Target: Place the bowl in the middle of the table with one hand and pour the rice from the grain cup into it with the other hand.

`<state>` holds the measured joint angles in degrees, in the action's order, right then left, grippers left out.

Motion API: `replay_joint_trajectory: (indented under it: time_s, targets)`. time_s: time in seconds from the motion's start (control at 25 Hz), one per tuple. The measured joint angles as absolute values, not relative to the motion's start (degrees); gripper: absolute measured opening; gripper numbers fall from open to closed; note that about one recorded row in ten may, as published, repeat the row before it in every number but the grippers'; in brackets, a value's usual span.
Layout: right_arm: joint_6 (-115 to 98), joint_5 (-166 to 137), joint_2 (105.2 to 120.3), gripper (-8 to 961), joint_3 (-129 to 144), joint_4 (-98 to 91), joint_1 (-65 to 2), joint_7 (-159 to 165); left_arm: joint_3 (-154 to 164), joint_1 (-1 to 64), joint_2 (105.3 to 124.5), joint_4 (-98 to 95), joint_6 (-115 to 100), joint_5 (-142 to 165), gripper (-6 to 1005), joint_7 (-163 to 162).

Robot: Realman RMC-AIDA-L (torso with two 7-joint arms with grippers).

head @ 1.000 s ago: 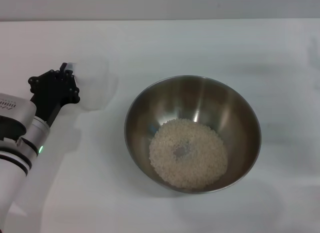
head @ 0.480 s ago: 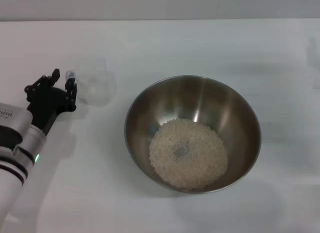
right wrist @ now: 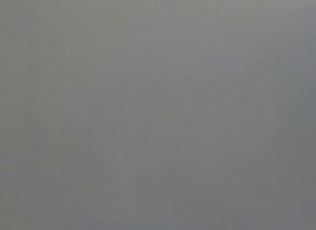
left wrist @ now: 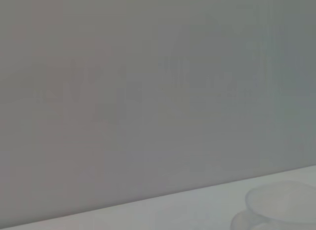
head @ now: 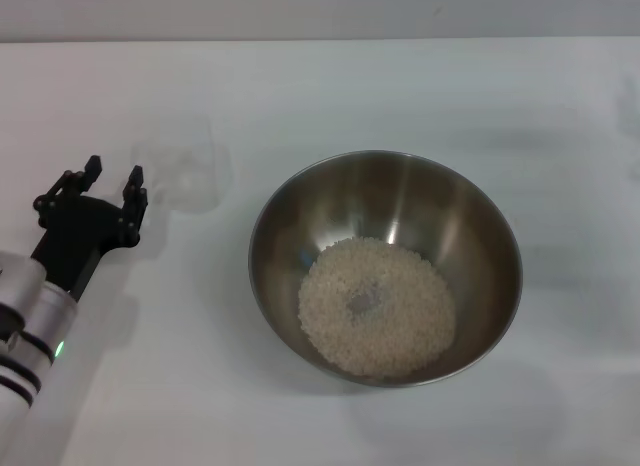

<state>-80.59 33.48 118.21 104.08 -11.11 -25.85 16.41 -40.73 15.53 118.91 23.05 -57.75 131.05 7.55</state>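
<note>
While rice [head: 377, 306] covers the bottom of the bowl [head: 300, 201], the left claw [head: 112, 174] gapes beside the grain cup [head: 180, 166]

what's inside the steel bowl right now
A round heap of rice lies in the bottom of the bowl, with bare steel wall showing above it. The bowl's floor under the grains is covered, so nothing there can be seen.
</note>
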Motion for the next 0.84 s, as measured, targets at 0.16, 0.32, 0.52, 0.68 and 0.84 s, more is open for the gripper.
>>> replay_joint_trajectory:
  time_s: [0.16,0.32,0.52,0.68,0.84]
  targets:
    - [-80.6,33.5,118.21,456,104.0,-11.0,-25.7,16.4,-38.6,12.7,118.79,22.8,-63.1,131.1,458,7.6]
    - [-80.6,33.5,118.21,456,104.1,-10.9,-25.7,16.3,-36.7,10.8,118.73,22.1,-68.3,131.0,464,7.5]
    - [-80.4,33.0,118.41,456,105.1,-10.2,-25.7,16.2,-35.5,9.3,118.80,21.4,-75.5,130.9,541,1.3]
    - [-78.8,28.4,118.85,456,106.6,-9.1,-25.6,16.1,-35.8,11.1,118.82,21.5,-77.6,130.7,617,-6.8]
    - [-77.7,25.8,118.93,456,107.2,-9.0,-25.5,16.1,-35.7,12.6,118.94,21.9,-78.1,130.7,617,-8.0]
